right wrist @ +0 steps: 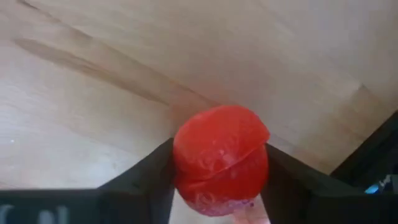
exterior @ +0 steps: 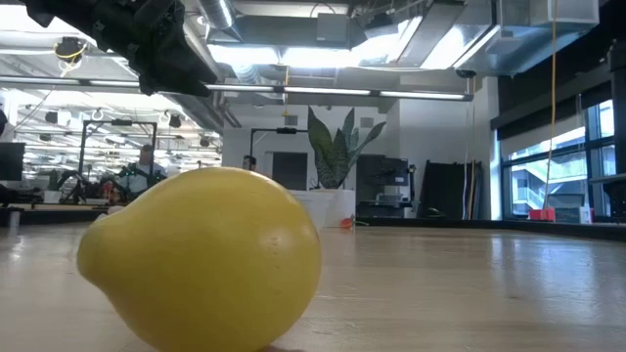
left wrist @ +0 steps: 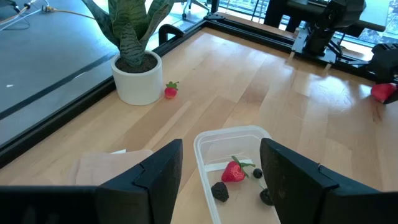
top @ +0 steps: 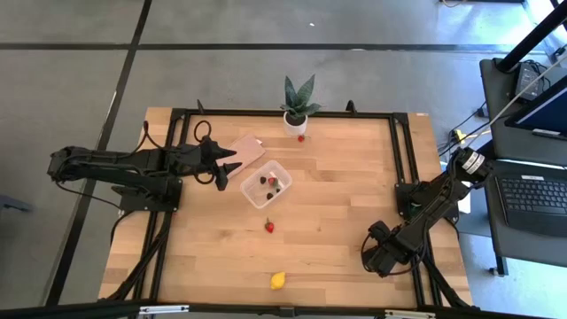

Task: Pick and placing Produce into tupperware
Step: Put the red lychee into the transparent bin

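Note:
The clear tupperware (top: pixel 266 183) (left wrist: pixel 239 140) stands mid-table and holds a red strawberry-like piece (left wrist: pixel 234 172) and dark berries (left wrist: pixel 220 191). My left gripper (top: pixel 232 162) (left wrist: pixel 221 158) hovers open just left of it, touching nothing. My right gripper (top: pixel 376 257) (right wrist: pixel 217 171) points down near the table's near right corner, shut on a red round piece (right wrist: pixel 219 149) that is hidden in the high view. A lemon (top: pixel 278 280) (exterior: pixel 205 259) lies near the front edge. One strawberry (top: pixel 268 226) lies below the tupperware, and another (top: pixel 301 137) (left wrist: pixel 170 91) lies by the plant pot. My right gripper pinches the red round piece by its two opposite sides (right wrist: pixel 183 158) between its two fingers (right wrist: pixel 146 183). The fingers come from above, pointing down. The wooden tabletop lies close behind the piece; whether it rests there I cannot tell.
A potted green plant (top: pixel 297 111) (left wrist: pixel 134 68) stands at the far edge. A flat tan piece (top: pixel 250 152) (left wrist: pixel 102 168) lies under my left gripper. A black frame (top: pixel 403 177) runs round the wooden top. Bare wood (top: pixel 337 204) lies between the tupperware and my right arm.

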Controlling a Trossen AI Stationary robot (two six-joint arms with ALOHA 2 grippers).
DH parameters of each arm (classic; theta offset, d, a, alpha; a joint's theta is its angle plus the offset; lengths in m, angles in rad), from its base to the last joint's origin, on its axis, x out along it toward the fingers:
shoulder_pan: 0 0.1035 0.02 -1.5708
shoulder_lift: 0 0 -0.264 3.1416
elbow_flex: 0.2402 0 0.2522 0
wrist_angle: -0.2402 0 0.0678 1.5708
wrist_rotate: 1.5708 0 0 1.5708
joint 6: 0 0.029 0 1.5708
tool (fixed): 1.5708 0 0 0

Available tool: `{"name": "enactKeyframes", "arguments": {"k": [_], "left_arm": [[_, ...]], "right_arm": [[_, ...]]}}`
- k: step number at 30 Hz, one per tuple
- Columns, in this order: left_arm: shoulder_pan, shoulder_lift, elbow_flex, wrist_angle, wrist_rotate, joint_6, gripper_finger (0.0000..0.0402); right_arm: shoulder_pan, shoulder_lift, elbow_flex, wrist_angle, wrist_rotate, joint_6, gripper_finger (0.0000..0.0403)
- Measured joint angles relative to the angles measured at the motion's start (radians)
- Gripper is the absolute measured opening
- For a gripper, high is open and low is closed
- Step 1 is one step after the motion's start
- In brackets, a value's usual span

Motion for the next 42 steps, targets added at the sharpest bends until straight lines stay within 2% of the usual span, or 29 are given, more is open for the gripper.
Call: {"name": "enactKeyframes", "arguments": {"k": [6,10,14,17,22,25,30,33,37,42], "left_arm": [[0.0,0.0,0.0,0.0,0.0,0.0,0.0207],[0.0,0.0,0.0,0.0,0.0,0.0,0.0207],[0.0,0.0,0.0,0.0,0.0,0.0,0.0207],[0.0,0.0,0.0,0.0,0.0,0.0,0.0207],[0.0,0.0,0.0,0.0,0.0,-0.002,0.0207],[0.0,0.0,0.0,0.0,0.0,-0.002,0.0207],[0.0,0.0,0.0,0.0,0.0,-0.006,0.0207],[-0.001,0.0,0.0,0.0,0.01,-0.027,0.0207],[-0.001,0.0,0.0,-0.009,0.022,-0.029,0.0207],[-0.001,0.0,0.0,-0.024,0.023,-0.027,0.0207]], "right_arm": [[0.0,0.0,0.0,0.0,0.002,-0.001,0.018],[0.0,0.0,0.019,-0.003,0.067,-0.003,0.0186],[-0.038,-0.018,0.074,-0.002,0.208,-0.047,0.0186],[-0.096,-0.044,0.133,-0.003,0.351,-0.134,0.018],[-0.222,-0.082,0.279,0.001,0.596,-0.397,0.0181],[-0.316,-0.088,0.396,0.0,0.687,-0.61,0.0188],[-0.488,-0.084,0.592,0.095,0.691,-1.043,0.0182],[-0.586,-0.084,0.666,0.169,0.646,-1.246,0.0182],[-0.701,-0.084,0.696,0.233,0.566,-1.394,0.0185],[-0.807,-0.021,0.685,0.338,0.412,-1.465,0.0184]]}}
